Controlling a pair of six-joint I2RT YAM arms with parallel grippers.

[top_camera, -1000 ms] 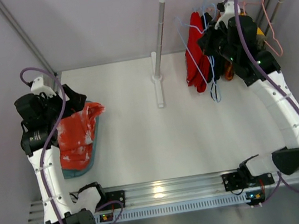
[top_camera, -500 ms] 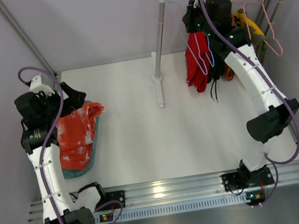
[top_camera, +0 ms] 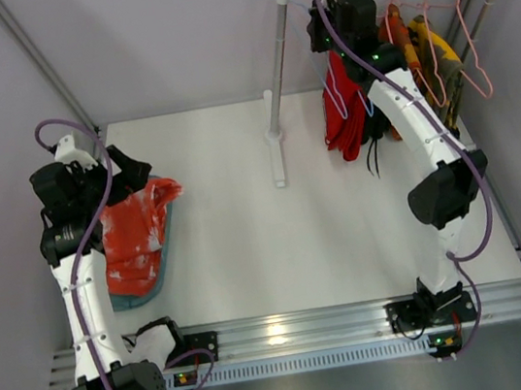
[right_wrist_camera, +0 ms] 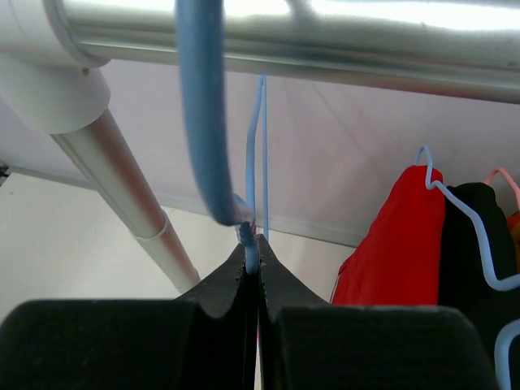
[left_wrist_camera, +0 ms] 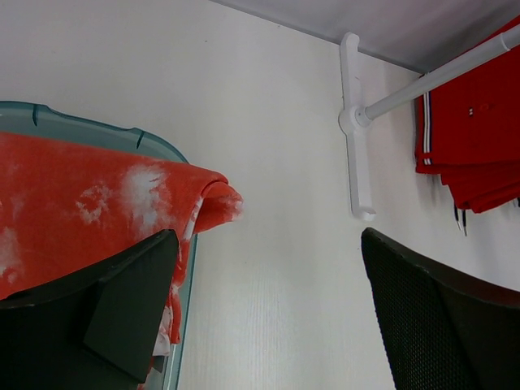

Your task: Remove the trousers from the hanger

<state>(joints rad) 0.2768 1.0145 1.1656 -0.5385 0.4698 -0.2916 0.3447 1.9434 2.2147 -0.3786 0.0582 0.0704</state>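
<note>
The right gripper (right_wrist_camera: 252, 258) pinches the wire neck of the blue hanger (right_wrist_camera: 203, 122) just under the rail (right_wrist_camera: 341, 36), while the red trousers (right_wrist_camera: 390, 244) hang beside it to the right, light, limp cloth probably best gathered by a thick fold.

Clamped on a hanger (right_wrist_camera: 201, 122), my right tool (right_wrist_camera: 252, 250) is boxed in: rail (right_wrist_camera: 325, 32) just above, post (right_wrist_camera: 122, 187) left, red trousers (right_wrist_camera: 390, 236) right. My left tool (left_wrist_camera: 266, 244) faces bare desk (left_wrist_camera: 268, 146).
</note>
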